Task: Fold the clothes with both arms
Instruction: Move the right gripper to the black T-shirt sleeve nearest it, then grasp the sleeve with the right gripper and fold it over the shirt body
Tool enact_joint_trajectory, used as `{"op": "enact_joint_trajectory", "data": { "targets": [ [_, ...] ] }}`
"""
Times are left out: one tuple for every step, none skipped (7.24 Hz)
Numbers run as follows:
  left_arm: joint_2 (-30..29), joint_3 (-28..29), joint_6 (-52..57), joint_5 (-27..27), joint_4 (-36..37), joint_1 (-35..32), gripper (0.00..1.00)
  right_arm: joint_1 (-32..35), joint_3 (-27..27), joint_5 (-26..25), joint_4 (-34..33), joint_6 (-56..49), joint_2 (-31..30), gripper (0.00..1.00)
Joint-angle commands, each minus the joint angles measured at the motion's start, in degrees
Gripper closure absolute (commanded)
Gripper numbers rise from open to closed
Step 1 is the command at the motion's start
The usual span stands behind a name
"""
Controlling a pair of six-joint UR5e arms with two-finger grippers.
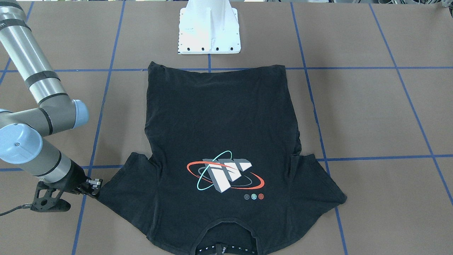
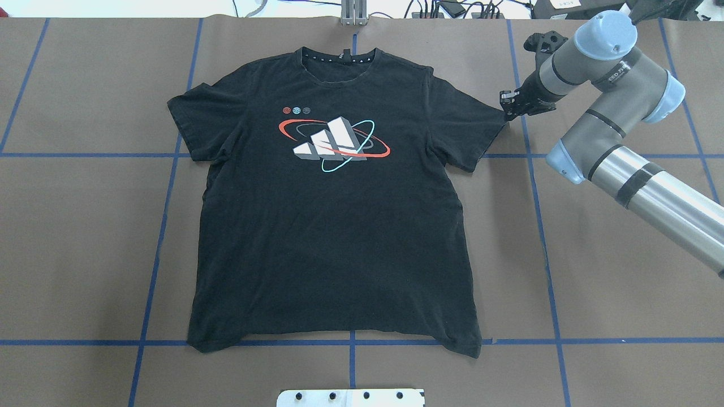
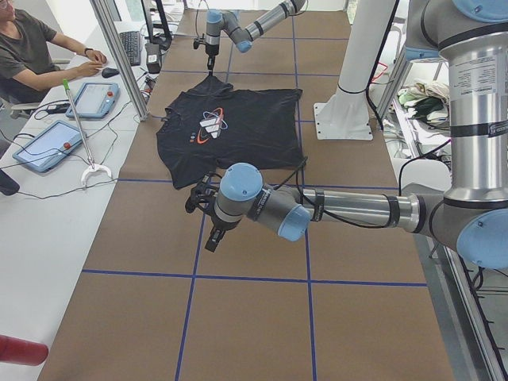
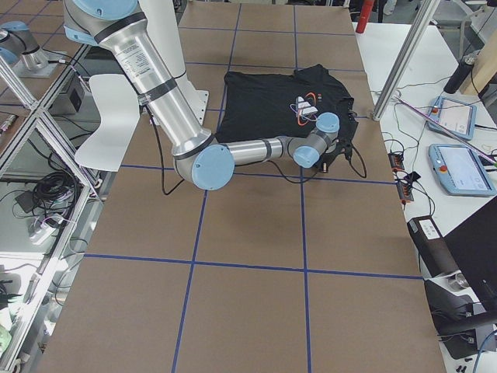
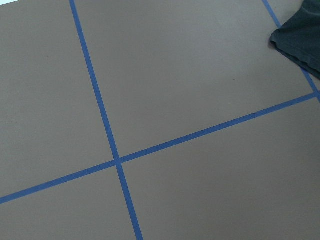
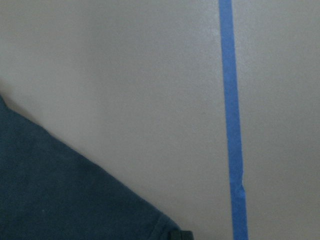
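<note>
**One shirt, no folds: right arm's tool at the sleeve**

One black T-shirt (image 2: 334, 237) lies spread flat and print-up in the middle of the brown desk (image 2: 622, 282), with its neck on the far side from the robot, its hem on the near side and both sleeves out. No fold shows anywhere, so the whole job appears to lie ahead.

The right tool (image 2: 507, 105) sits low at the tip of the shirt's right sleeve (image 2: 475, 130), touching it. It has closed on the cloth. The left tool (image 3: 198, 197) shows only in the left side view, off the shirt's left edge, and its opening cannot be judged.

On the chest, three slanted white-grey bars (image 2: 331, 138) ringed by red and teal ellipses look like the Adidas mark, though no name is spelled out. Three small discs (image 2: 296, 111) beside the bars and the white marks inside the collar (image 2: 339, 58) are too small to read. So is the lettering on the right arm (image 2: 619, 72).
</note>
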Motion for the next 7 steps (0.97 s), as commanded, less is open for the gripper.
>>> {"op": "enact_joint_trajectory", "data": {
  "targets": [
    [-0.1, 0.0, -0.1, 0.0, -0.1, 0.0, 0.0, 1.8, 1.4, 2.4, 0.2, 0.1, 1.0, 1.0],
    [-0.2, 0.0, -0.1, 0.0, -0.1, 0.0, 0.0, 2.1, 4.7, 3.7, -0.3, 0.4, 0.8, 1.0],
    [-0.2, 0.0, -0.1, 0.0, -0.1, 0.0, 0.0, 2.0, 7.2, 4.4, -1.4, 1.1, 1.1, 1.0],
    [-0.3, 0.0, -0.1, 0.0, -0.1, 0.0, 0.0, 1.0, 8.2, 4.5, -1.8, 3.4, 2.3, 1.0],
    [-0.2, 0.1, -0.1, 0.0, -1.2, 0.0, 0.0, -2.5, 8.0, 4.2, -1.9, 10.4, 6.0, 1.0],
    [-0.2, 0.2, -0.2, 0.0, -2.1, 0.0, 0.0, -5.5, 6.8, 2.8, -1.9, 16.1, 8.9, 1.0],
    [-0.2, 0.1, -0.2, 0.0, -2.1, 0.0, 0.0, -7.1, 3.7, -0.3, -1.7, 16.8, 12.0, 1.0]
  ]
}}
